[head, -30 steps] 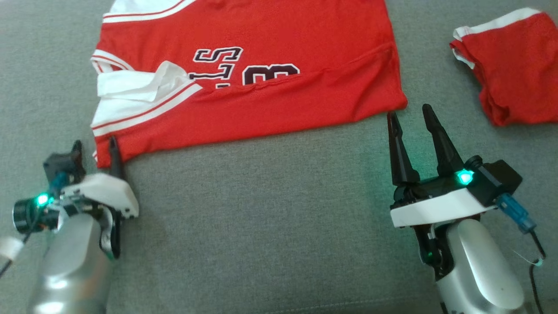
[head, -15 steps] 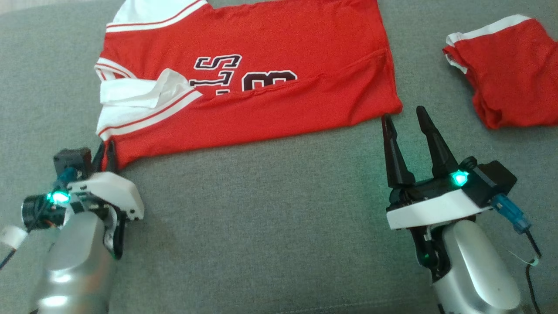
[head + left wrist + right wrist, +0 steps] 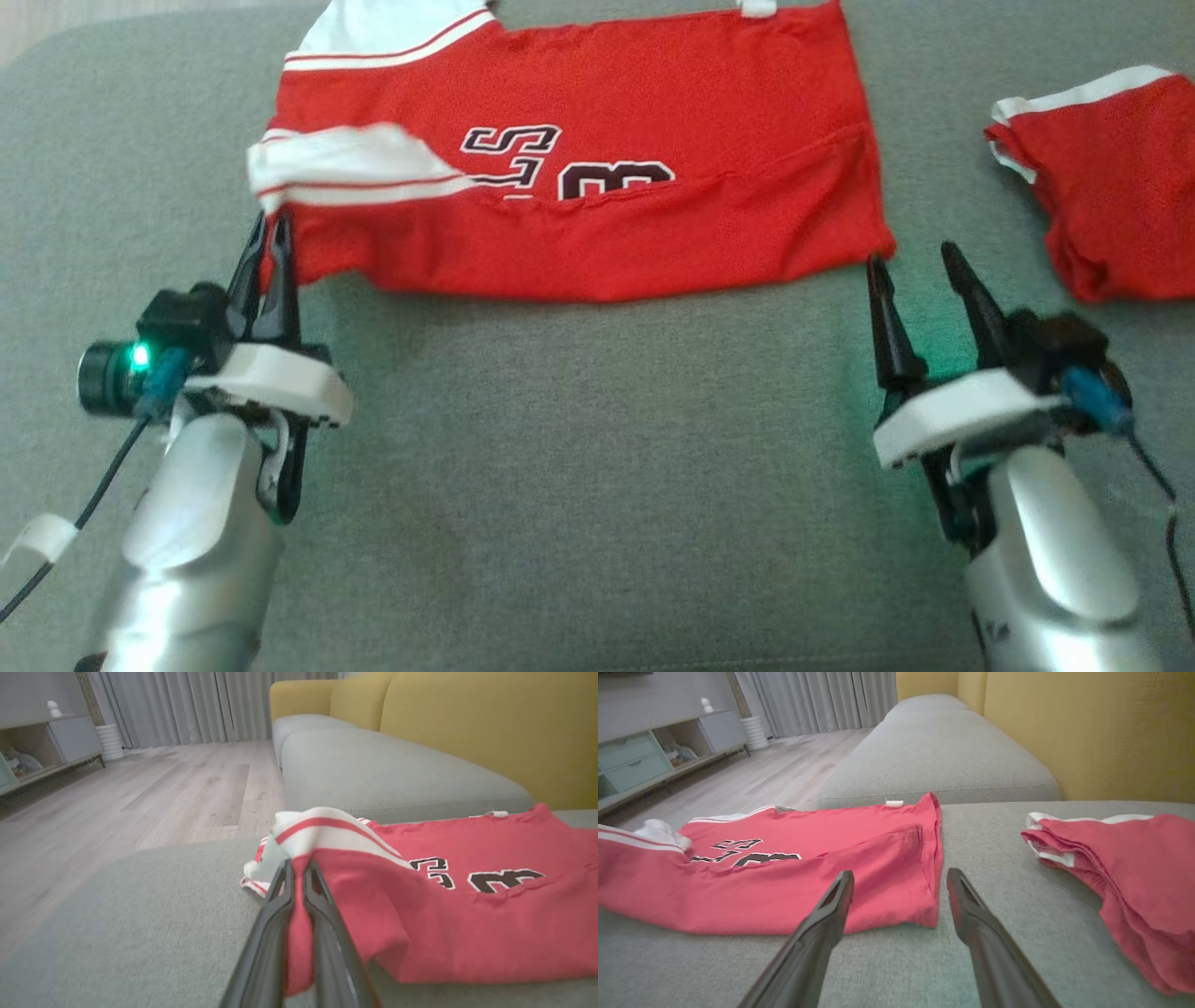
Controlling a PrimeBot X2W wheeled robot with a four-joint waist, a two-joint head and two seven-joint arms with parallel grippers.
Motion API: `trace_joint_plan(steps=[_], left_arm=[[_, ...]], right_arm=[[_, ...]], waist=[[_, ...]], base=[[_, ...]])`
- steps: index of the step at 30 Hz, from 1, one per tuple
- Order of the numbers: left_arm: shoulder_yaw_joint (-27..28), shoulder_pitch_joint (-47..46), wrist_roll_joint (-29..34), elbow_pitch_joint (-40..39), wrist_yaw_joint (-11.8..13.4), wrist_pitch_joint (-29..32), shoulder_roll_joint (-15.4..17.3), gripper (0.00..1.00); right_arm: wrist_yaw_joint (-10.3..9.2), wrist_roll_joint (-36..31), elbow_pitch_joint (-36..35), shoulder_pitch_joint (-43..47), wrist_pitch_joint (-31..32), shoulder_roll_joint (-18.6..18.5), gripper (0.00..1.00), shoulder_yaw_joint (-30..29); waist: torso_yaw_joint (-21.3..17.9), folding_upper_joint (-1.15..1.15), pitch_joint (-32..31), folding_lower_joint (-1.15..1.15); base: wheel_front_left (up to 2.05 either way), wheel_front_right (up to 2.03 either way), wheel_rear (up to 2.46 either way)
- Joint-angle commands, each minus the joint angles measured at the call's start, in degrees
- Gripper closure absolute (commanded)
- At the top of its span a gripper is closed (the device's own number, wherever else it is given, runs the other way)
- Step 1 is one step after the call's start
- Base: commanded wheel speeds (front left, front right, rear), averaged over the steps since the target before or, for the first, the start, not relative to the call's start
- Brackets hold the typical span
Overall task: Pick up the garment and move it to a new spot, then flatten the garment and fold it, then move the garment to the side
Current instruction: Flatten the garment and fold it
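The garment (image 3: 597, 177) is a red jersey with white striped trim and dark numbers, spread across the grey sofa seat (image 3: 579, 467). My left gripper (image 3: 269, 233) is shut on its near left corner, lifting that edge; in the left wrist view red cloth (image 3: 420, 914) is pinched between the fingers (image 3: 275, 914) of the left gripper (image 3: 297, 868). My right gripper (image 3: 910, 257) stands open just short of the jersey's near right corner (image 3: 924, 905), with nothing between the fingers of that right gripper (image 3: 899, 879).
A second red piece with white trim (image 3: 1111, 177) lies bunched at the right of the seat (image 3: 1125, 872). Yellow backrest cushions (image 3: 1087, 732) rise behind. The sofa's left edge drops to a wooden floor (image 3: 117, 807), with a cabinet (image 3: 649, 760) beyond.
My left gripper closed on the jersey's near left corner and has lifted it up and away from me. The head camera has shifted. The right gripper stays open by the right corner.
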Motion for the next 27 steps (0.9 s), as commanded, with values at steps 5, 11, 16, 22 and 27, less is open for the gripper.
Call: trace_joint_plan(steps=[5, 11, 16, 22, 27], left_arm=[[0.0, -0.4, 1.7, -6.9, -0.4, -0.7, 0.7, 1.00], [-1.4, 0.5, 2.3, -9.7, -1.1, -0.7, -0.6, 1.00], [-2.3, 0.9, 2.7, -10.7, -1.5, -0.7, -1.3, 1.00], [-2.6, 0.9, 2.6, -11.1, -1.8, -0.7, -1.4, 1.00], [-2.5, 0.9, 2.6, -10.7, -1.9, -0.7, -1.1, 1.00]], right_arm=[[0.37, -2.7, 2.0, -6.8, 5.8, 0.0, 0.00, -1.1], [0.37, -6.6, 9.1, -11.9, 11.0, 0.0, 0.00, -5.8], [0.37, -10.7, 15.0, -14.2, 13.9, 0.0, 0.00, -8.5], [0.37, -14.0, 20.5, -15.6, 16.8, 0.0, 0.00, -8.9], [0.37, -14.8, 23.3, -16.5, 17.1, 0.0, 1.00, -8.8]], waist=[[2.1, 0.00, 0.6, 0.00], [4.1, 0.00, 0.8, 0.00], [5.4, 0.00, 1.0, 0.00], [6.0, 0.00, 1.6, 0.00], [6.1, 0.00, 1.6, 0.00]], base=[[0.00, 0.00, 0.00], [0.00, 0.00, 0.00], [0.00, 0.00, 0.00], [0.00, 0.00, 0.00], [0.00, 0.00, 0.00]])
